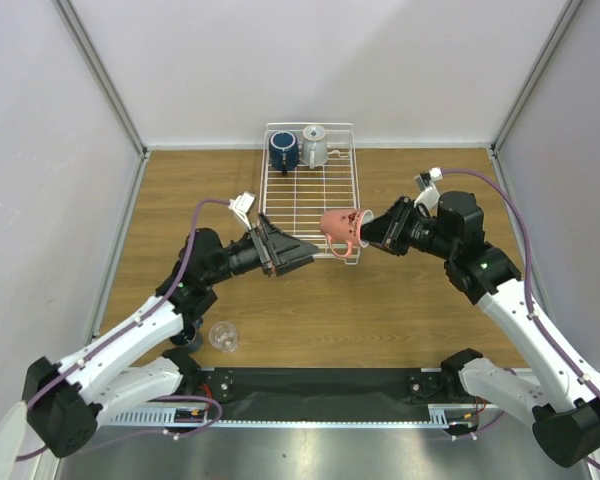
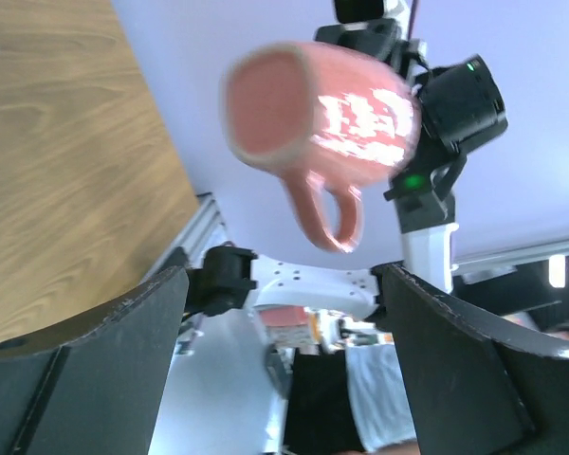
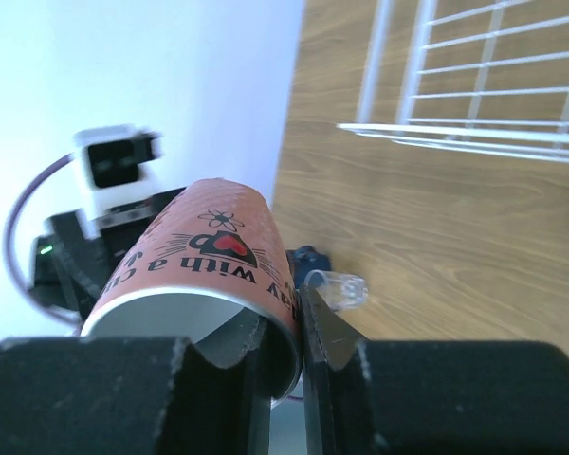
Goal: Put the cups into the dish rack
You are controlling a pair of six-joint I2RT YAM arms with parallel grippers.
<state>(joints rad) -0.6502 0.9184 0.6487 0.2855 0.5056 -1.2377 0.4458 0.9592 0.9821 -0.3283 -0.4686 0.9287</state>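
**Over the wooden table, a pink cup is held between two arms**

Over the brown wooden table, close to the near right corner of the dish rack, the salmon-pink cup is in the air and lies on its side. The right gripper pinches its rim, with one finger inside the white mouth and one outside. The cup's base points to the left gripper, and its handle points to the near edge of the table. The left gripper's jaws are spread wide and hold nothing; the cup is in front of them, not touching.

At the far end of the rack stand the navy mug and the light grey teapot, side by side. The glass tumbler rests on the wood near the left arm's base.

Pale walls with metal posts close the table on three sides. A black mat covers the near edge.
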